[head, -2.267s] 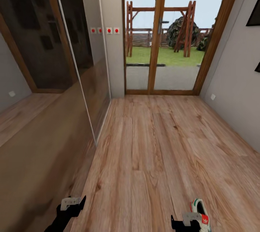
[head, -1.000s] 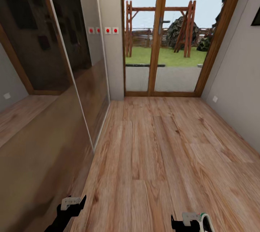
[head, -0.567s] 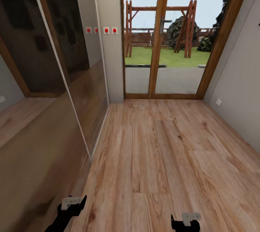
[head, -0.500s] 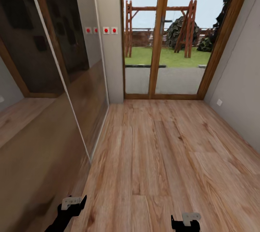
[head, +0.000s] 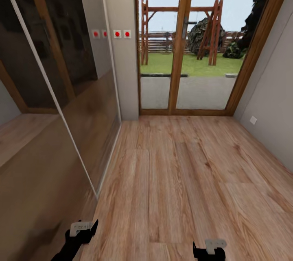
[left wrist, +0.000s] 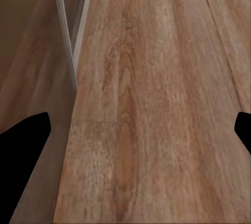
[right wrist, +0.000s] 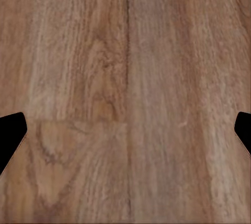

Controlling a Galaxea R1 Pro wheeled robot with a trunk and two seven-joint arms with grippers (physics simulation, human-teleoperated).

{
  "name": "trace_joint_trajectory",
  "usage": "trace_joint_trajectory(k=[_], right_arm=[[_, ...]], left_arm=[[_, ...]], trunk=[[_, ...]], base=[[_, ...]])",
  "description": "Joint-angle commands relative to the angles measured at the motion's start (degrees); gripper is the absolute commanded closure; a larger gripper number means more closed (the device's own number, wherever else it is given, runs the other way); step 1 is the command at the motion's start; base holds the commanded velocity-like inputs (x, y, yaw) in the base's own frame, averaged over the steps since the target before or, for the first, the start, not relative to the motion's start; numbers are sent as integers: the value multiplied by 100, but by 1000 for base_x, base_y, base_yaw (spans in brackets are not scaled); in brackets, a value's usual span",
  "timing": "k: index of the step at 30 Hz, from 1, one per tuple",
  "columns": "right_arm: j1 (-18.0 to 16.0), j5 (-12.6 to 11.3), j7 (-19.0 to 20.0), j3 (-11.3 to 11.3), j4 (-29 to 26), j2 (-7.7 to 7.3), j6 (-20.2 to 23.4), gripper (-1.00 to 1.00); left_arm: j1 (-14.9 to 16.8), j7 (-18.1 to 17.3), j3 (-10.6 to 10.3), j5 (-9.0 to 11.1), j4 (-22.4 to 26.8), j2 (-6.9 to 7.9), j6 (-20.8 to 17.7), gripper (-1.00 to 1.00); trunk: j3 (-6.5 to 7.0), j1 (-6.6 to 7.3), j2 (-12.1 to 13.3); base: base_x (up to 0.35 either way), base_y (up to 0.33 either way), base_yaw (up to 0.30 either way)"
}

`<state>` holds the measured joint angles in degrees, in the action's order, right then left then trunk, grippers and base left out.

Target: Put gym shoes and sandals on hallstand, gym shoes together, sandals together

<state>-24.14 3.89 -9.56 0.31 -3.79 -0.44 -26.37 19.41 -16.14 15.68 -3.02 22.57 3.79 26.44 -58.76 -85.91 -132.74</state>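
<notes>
The corridor floor (head: 183, 179) of light wood planks stretches ahead of me to a glazed door. The gym shoes, the sandals and the hallstand are out of view. My left gripper (head: 82, 231) hangs low over the floor beside the mirrored wall, and in the left wrist view (left wrist: 138, 145) its black fingers stand wide apart over bare planks. My right gripper (head: 209, 249) sits at the head view's lower edge, and in the right wrist view (right wrist: 125, 140) it is open too, with nothing between its fingers.
A mirrored sliding wardrobe (head: 49, 102) lines the left side, its bottom track (left wrist: 70, 51) close to my left gripper. A wood-framed glass door (head: 183, 49) closes the far end. A grey wall (head: 272, 102) with a socket (head: 253, 120) runs along the right.
The whole view has advanced toward the door. The gym shoe seen by my right gripper at the lower right has slipped out under the picture's bottom edge. Both grippers hold the same pose.
</notes>
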Motion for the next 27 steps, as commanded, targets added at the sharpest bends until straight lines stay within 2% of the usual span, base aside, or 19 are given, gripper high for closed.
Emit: trace_joint_trajectory(k=[1, 20, 27], right_arm=[[-3, 42, -37, 4, 4, 0, -9, -100], [-3, 42, -37, 4, 7, 0, -2, -100], [-3, 42, -37, 4, 6, 0, 0, -100]], left_arm=[[10, -12, 108, 43, 2, 151, 2, -100], [10, -12, 111, 47, 9, 157, 2, -100], [10, -12, 111, 47, 10, 157, 2, -100]], trunk=[[-4, -2, -2], [-4, -2, -2], [-4, -2, -2]], base=[[233, 0, 0], [27, 0, -2], [0, 0, -173]])
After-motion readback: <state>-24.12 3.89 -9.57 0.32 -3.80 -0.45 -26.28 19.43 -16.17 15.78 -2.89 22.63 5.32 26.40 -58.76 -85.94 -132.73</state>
